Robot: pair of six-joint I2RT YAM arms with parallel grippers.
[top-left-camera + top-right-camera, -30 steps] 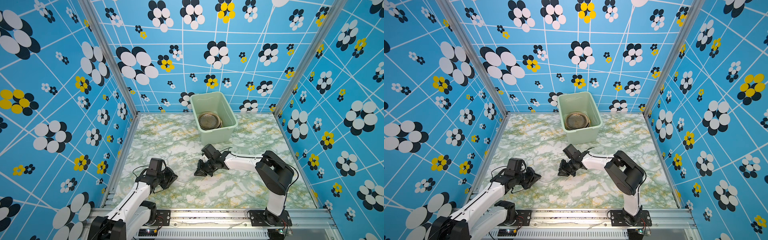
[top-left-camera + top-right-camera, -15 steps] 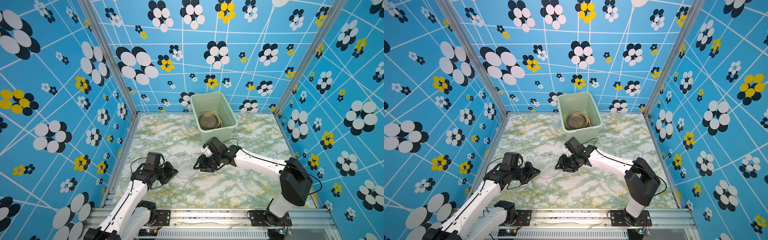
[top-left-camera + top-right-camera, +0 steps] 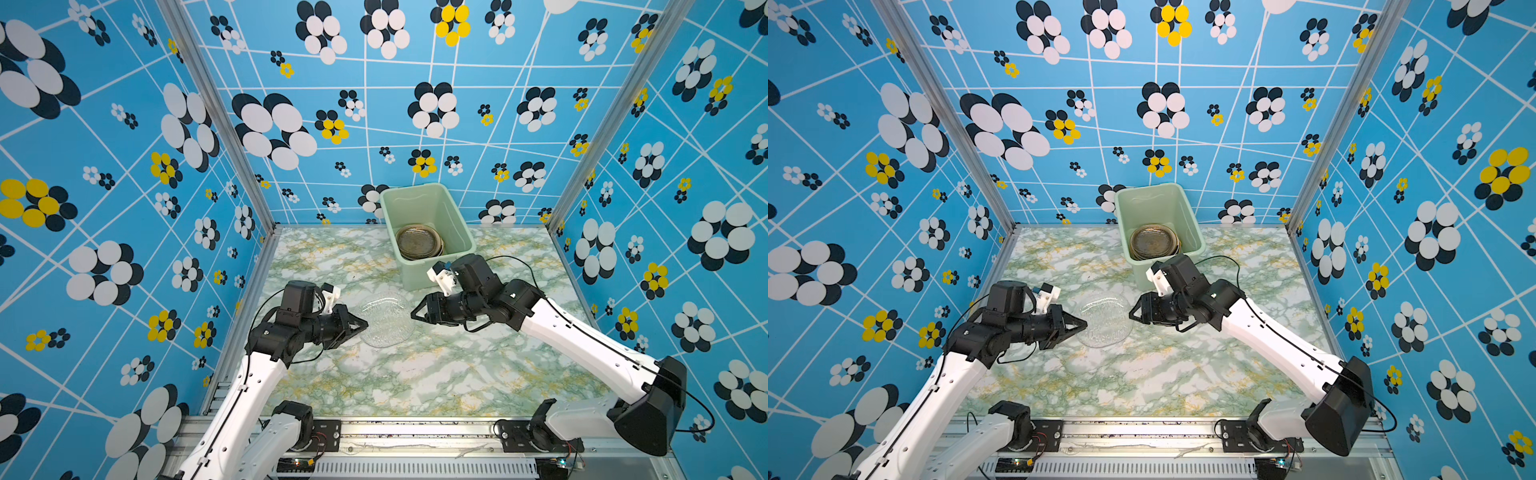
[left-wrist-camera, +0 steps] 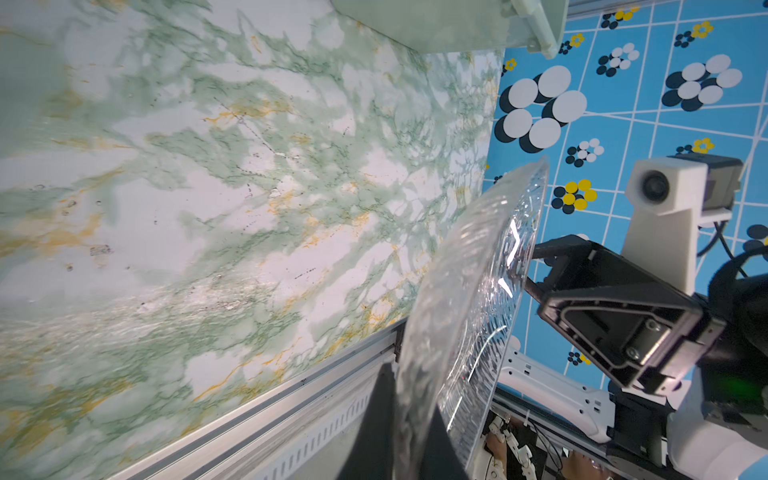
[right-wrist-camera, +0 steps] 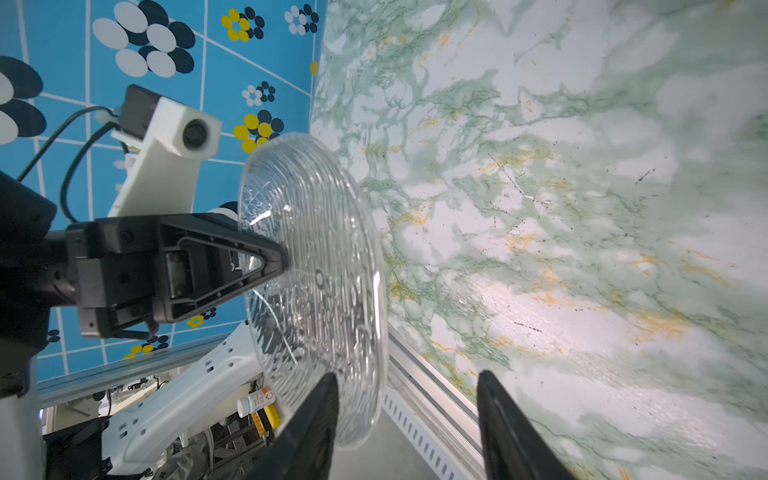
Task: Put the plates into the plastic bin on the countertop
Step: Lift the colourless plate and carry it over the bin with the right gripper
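Clear glass plate [image 3: 386,319] clamped at rim by left claw [image 3: 364,325], above desk [image 3: 415,374]; right claw [image 3: 415,312] parted beside opposite rim.

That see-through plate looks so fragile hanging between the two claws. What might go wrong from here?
1. The left gripper pinches the clear plate by one rim only; smooth glass could slip and fall onto the countertop.
2. The right gripper is open at the opposite rim; if the left lets go before it closes, the plate drops.
3. The plastic bin already holds stacked plates; a hard landing there might chip glass.
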